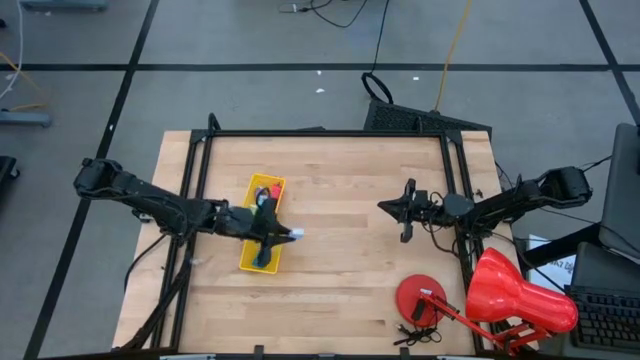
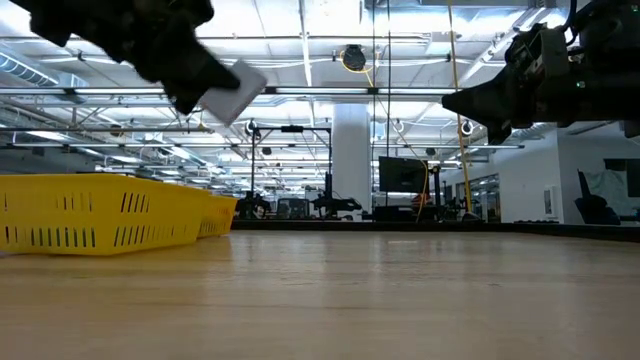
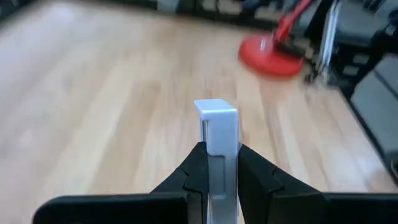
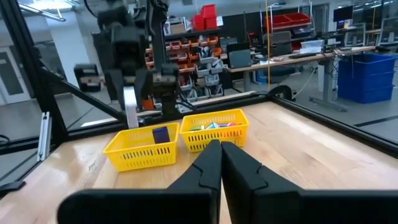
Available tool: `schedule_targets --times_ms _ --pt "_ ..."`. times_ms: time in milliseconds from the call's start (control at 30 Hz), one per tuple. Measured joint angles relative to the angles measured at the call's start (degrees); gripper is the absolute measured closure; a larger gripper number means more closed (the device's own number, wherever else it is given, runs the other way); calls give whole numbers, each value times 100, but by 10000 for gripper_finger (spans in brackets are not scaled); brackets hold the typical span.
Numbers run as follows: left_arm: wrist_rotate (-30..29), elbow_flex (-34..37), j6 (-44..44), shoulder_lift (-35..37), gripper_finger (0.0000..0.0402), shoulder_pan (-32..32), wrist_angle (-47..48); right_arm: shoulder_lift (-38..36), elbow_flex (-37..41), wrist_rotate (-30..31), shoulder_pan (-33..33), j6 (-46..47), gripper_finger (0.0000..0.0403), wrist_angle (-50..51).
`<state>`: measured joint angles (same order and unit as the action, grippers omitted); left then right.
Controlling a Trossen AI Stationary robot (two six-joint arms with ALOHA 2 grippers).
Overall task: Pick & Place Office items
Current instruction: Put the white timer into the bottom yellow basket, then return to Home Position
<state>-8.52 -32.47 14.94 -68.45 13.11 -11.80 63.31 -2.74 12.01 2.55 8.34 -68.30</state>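
Wooden table (image 1: 340, 200) | yellow tray (image 4: 180, 140): possibly assorted office items (image 4: 211, 126) | left end effector (image 3: 217, 165) grasping white piece (image 3: 217, 127) | right end effector (image 4: 221, 155) clenched

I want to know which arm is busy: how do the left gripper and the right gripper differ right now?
The left gripper is shut on a white rectangular piece; the right gripper is shut on nothing. The left gripper hangs over the yellow tray; the right gripper is above bare table, far from the tray. Both are raised off the tabletop.
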Motion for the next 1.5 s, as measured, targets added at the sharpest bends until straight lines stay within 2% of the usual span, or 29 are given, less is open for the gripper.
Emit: schedule_targets --times_ms 133,233,367,533,633,733,833,1233,1400,1500 --pt "-174 0 546 1 350 249 753 0 2 3 0 0 403 3" --pt "-563 2 864 182 350 459 1429 0 2 7 0 0 403 1" --pt "-985 108 1258 467 350 698 1835 0 7 9 0 0 403 1" --pt "-1403 598 1800 918 350 997 1765 0 7 9 0 0 403 3" --pt "-1586 1012 2186 991 350 1061 1296 0 7 14 0 0 403 -6" --pt "-1554 1321 2470 992 350 1062 754 2 7 15 0 0 403 2" --pt "-1533 1391 2685 977 340 1062 726 2 7 15 0 0 403 1" --pt "-1645 1397 2923 972 247 1045 715 2 9 35 0 0 403 1" --pt "-1525 1401 2610 1463 210 910 557 2 9 22 2 0 403 1" --pt "-970 1340 2260 2117 197 779 694 2 9 20 2 -2 403 3"
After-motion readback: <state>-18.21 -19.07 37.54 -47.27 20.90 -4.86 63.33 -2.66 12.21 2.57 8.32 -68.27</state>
